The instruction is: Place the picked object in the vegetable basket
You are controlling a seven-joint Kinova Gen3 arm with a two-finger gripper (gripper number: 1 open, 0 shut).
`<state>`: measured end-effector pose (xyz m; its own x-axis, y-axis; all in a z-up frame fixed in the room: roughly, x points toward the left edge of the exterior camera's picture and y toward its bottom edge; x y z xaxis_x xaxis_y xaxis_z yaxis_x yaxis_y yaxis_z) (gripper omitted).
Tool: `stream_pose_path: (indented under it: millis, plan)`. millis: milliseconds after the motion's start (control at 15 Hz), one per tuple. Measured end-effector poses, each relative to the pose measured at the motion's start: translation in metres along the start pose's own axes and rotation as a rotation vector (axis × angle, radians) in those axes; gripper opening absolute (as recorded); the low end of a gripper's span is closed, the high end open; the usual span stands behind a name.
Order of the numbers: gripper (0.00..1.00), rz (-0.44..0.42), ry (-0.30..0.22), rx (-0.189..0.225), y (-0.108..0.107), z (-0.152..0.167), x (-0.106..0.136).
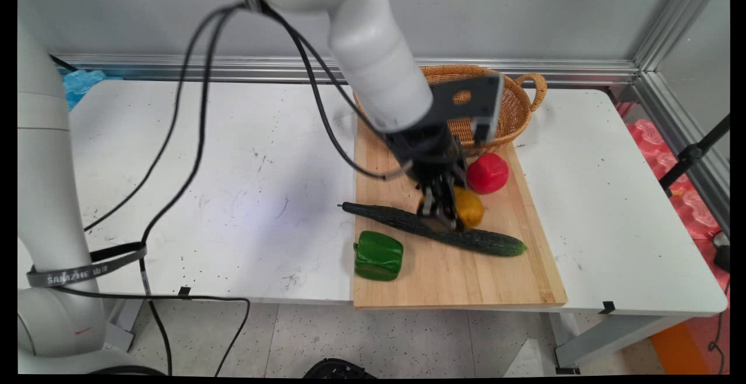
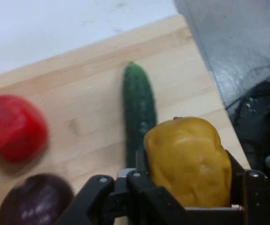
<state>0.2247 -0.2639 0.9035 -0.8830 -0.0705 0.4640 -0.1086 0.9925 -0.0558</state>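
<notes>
Claw (image 2: 186, 206) closed on yellow pepper (image 2: 187, 161), well above board (image 1: 443, 279) on desk (image 1: 233, 197), over cucumber (image 1: 466, 237). Pepper looks light, smooth, slippery, hollow; judged best gripped across its broad middle, moderate squeeze.

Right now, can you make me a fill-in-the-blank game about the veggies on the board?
1. The gripper is shut on the ____ pepper.
2. The long cucumber is colored dark ____.
3. The wicker basket sits at the board's ____ end.
4. Beside the basket lies a ____ pepper.

Missing words: yellow; green; far; red
</notes>
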Motion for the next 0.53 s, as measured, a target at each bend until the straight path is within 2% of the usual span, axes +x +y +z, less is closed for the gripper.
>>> stream_pose_path:
  millis: [133,267,533]
  plan:
    - [0.00,-0.059,0.008,0.027,-0.011,-0.024,-0.004]
    - [0.00,-0.131,0.014,0.071,-0.027,-0.048,-0.011]
    - [0.00,-0.239,0.019,0.144,-0.055,-0.073,-0.024]
